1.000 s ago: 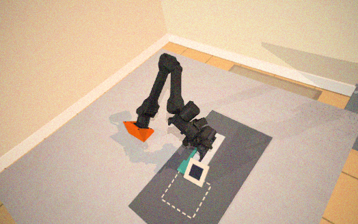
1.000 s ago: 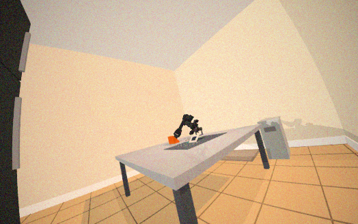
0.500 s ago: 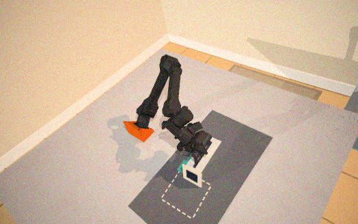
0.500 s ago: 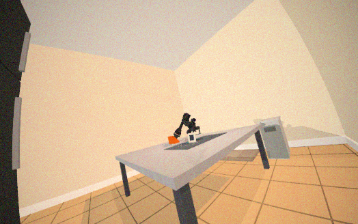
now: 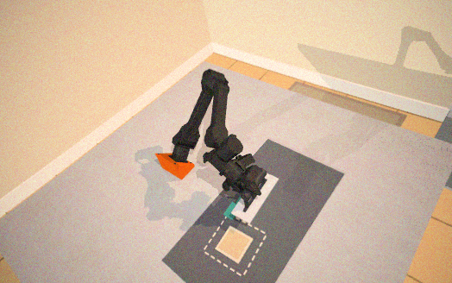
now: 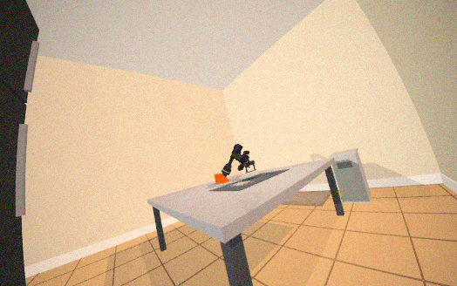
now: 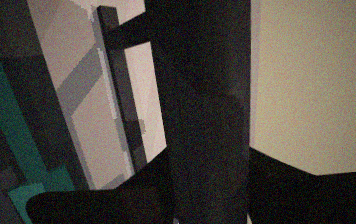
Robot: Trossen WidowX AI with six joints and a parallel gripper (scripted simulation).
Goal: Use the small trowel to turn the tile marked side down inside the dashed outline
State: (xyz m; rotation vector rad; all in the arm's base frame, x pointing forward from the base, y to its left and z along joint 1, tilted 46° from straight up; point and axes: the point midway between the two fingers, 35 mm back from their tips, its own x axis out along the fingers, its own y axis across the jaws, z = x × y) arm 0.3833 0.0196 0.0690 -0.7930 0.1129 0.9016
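The tile (image 5: 234,244) lies flat on the dark mat (image 5: 310,181), inside the dashed outline (image 5: 244,274). Its plain tan face is up; no marking shows. My gripper (image 5: 254,191) (image 6: 248,166) (image 7: 201,145) is shut on the handle of the trowel (image 5: 247,205) (image 7: 205,95). The gripper is above the mat, just behind the tile. In the wrist view the trowel's blade shows as a broad pale face left of the middle. In the top view the trowel is clear of the tile; part of it is hidden by the gripper.
A teal piece (image 5: 230,210) (image 6: 248,179) (image 7: 22,115) lies on the mat beside the gripper, just behind the outline. The white strip (image 5: 264,199) under the gripper is the trowel's blade. The arm's orange base (image 5: 176,167) (image 6: 221,178) stands on the table (image 5: 108,190) left of the mat.
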